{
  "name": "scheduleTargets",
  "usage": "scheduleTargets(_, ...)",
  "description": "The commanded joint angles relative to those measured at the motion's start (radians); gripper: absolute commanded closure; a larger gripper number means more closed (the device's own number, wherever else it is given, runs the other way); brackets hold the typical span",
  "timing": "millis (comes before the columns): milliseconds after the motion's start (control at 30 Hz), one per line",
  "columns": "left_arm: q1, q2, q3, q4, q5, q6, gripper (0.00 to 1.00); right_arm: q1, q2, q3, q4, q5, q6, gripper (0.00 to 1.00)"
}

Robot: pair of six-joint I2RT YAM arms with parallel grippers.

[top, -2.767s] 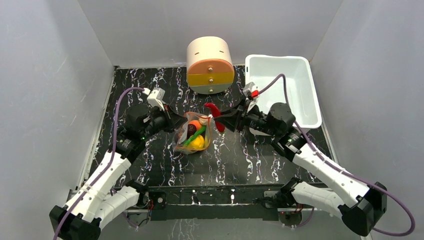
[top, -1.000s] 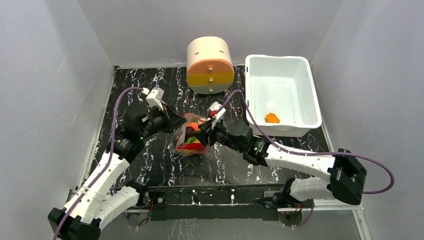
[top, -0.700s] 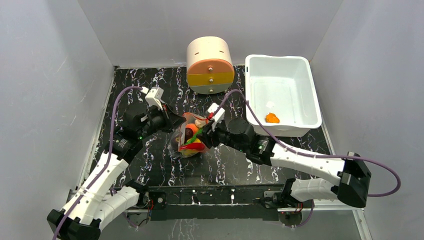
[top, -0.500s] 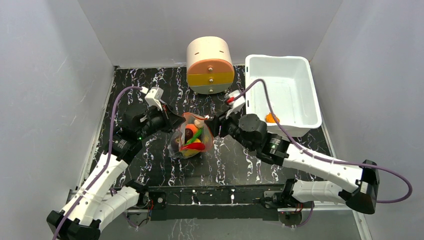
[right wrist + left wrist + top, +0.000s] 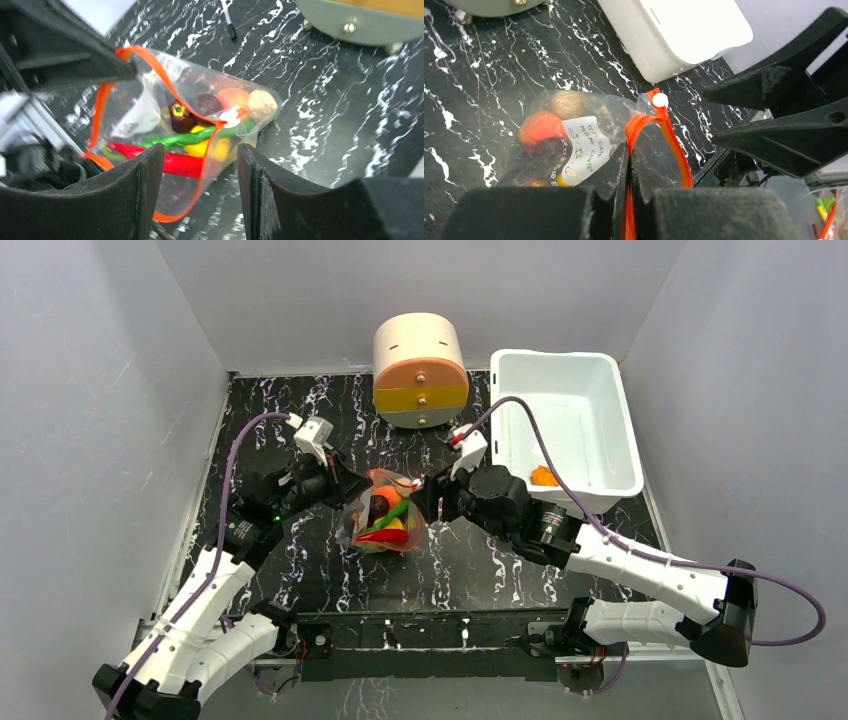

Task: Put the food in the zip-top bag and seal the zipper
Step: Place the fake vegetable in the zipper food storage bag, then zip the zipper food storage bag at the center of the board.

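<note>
The clear zip-top bag (image 5: 384,523) lies mid-table, mouth open towards my right arm. My left gripper (image 5: 629,155) is shut on the orange-red zipper (image 5: 674,145) at the mouth's left end. Inside the bag are a red chili (image 5: 175,162), green chili (image 5: 200,136), yellow lemon (image 5: 215,147), maroon piece (image 5: 182,117), orange fruit (image 5: 232,97) and beige bulb (image 5: 262,102). My right gripper (image 5: 200,165) hovers open at the mouth, with the near zipper edge between its fingers but not gripped. The white slider (image 5: 231,118) sits at the far end. One orange fruit (image 5: 543,476) lies in the tub.
The white tub (image 5: 575,410) stands at the back right, close behind my right wrist. A round beige drawer unit (image 5: 420,370) stands at the back centre. Grey walls close in the table on both sides.
The red chili that my right gripper carried is now inside the bag. That gripper has drawn back a little from the mouth and opened wider. The left gripper kept its hold.
</note>
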Motion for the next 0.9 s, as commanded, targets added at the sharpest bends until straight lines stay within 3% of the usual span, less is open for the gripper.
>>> scheduleTargets(0,-0.004,-0.049,0.005,0.049,0.128,0.144,1.0,0.002,-0.049,0.021,-0.022,-0.122,-0.423,0.47)
scheduleTargets(133,-0.005,-0.06,-0.004,0.042,0.212,0.248,1.0,-0.043,-0.112,-0.012,-0.098,-0.122,-0.653,0.45)
scheduleTargets(267,-0.004,-0.05,-0.02,0.022,0.27,0.327,1.0,-0.204,-0.145,-0.014,-0.168,-0.41,-0.863,0.42)
scheduleTargets(400,-0.004,-0.036,-0.03,0.011,0.357,0.382,1.0,-0.226,-0.21,-0.069,-0.142,-0.568,-1.04,0.41)
scheduleTargets(600,-0.004,-0.05,-0.063,0.022,0.41,0.423,1.0,-0.227,-0.213,-0.148,-0.167,-0.739,-1.137,0.41)
scheduleTargets(767,-0.004,-0.062,-0.09,0.04,0.459,0.438,1.0,-0.225,-0.24,-0.279,0.082,-0.863,-1.103,0.4)
scheduleTargets(867,-0.004,-0.064,-0.096,0.045,0.462,0.431,1.0,-0.224,-0.24,-0.318,0.132,-0.921,-1.122,0.41)
